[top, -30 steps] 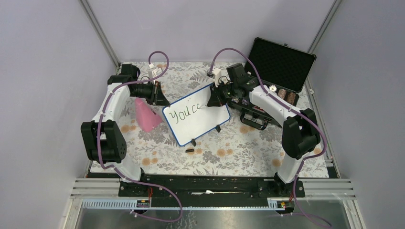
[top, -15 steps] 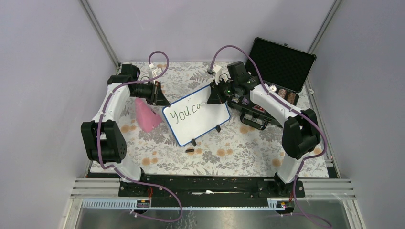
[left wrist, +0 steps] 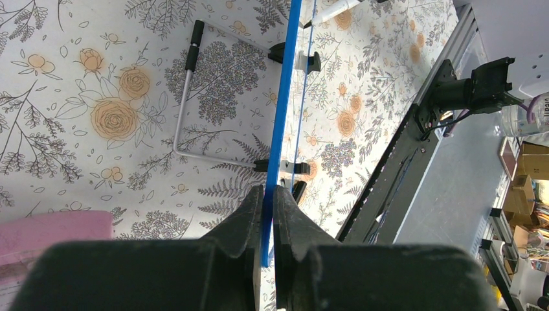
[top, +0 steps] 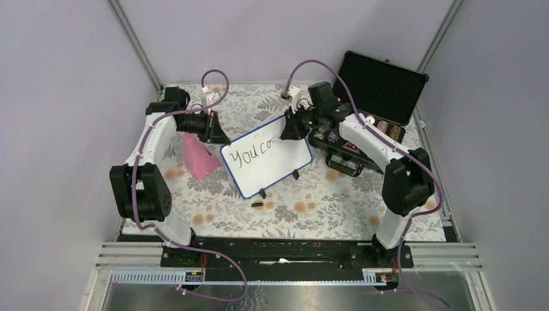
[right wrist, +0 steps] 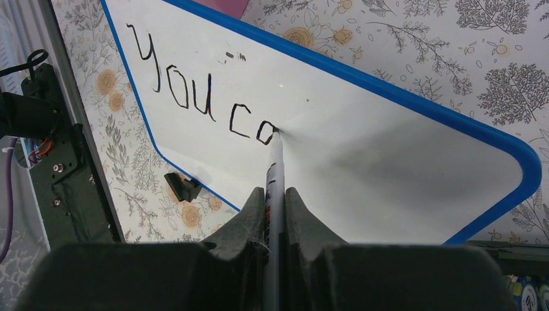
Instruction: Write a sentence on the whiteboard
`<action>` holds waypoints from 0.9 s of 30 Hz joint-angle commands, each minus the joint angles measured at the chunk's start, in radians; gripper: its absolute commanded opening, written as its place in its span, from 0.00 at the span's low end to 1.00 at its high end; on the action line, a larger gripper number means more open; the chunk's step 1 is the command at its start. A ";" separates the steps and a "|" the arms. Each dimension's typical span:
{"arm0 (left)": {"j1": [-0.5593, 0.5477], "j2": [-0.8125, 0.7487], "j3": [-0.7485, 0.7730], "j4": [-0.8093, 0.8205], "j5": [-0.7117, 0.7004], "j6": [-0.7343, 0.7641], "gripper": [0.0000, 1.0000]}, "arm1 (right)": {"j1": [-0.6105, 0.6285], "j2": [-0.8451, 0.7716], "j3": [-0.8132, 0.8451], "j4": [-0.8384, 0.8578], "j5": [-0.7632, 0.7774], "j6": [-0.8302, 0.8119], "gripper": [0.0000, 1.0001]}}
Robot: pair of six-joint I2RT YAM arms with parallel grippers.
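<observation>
The whiteboard [top: 272,161] with a blue frame stands tilted on black clip feet mid-table. Dark lettering [top: 251,153] on it reads "You co" in one line; it shows plainly in the right wrist view [right wrist: 194,94]. My left gripper [left wrist: 268,194] is shut on the board's blue edge [left wrist: 281,110] at its far left corner [top: 223,144]. My right gripper [right wrist: 275,197] is shut on a marker [right wrist: 273,168], whose tip touches the board at the last letter [right wrist: 265,133]. In the top view the right gripper [top: 289,131] is over the board's far edge.
A pink plastic object lies left of the board. An open black foam-lined case [top: 379,87] with small items stands at the back right. A small dark cap [top: 257,205] lies in front of the board. A metal stand wire [left wrist: 184,97] shows behind the board.
The right gripper moved the marker slightly; the last letter went from a second "c" to a closed round shape. The left gripper and the board have not moved.
</observation>
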State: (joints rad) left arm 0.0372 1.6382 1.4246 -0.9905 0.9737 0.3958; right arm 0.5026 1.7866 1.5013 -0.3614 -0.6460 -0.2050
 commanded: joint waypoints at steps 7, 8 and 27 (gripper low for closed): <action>-0.009 -0.003 0.029 0.007 -0.011 0.019 0.00 | -0.008 -0.003 0.013 0.029 0.011 -0.006 0.00; -0.009 -0.002 0.031 0.009 -0.011 0.018 0.00 | -0.008 -0.004 0.007 0.029 0.009 -0.006 0.00; -0.009 -0.001 0.033 0.009 -0.019 0.016 0.00 | -0.005 -0.037 -0.057 0.025 0.023 -0.037 0.00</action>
State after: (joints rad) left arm 0.0364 1.6382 1.4261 -0.9932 0.9710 0.3958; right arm 0.5026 1.7866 1.4593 -0.3546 -0.6636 -0.2066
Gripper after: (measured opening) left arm 0.075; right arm 0.155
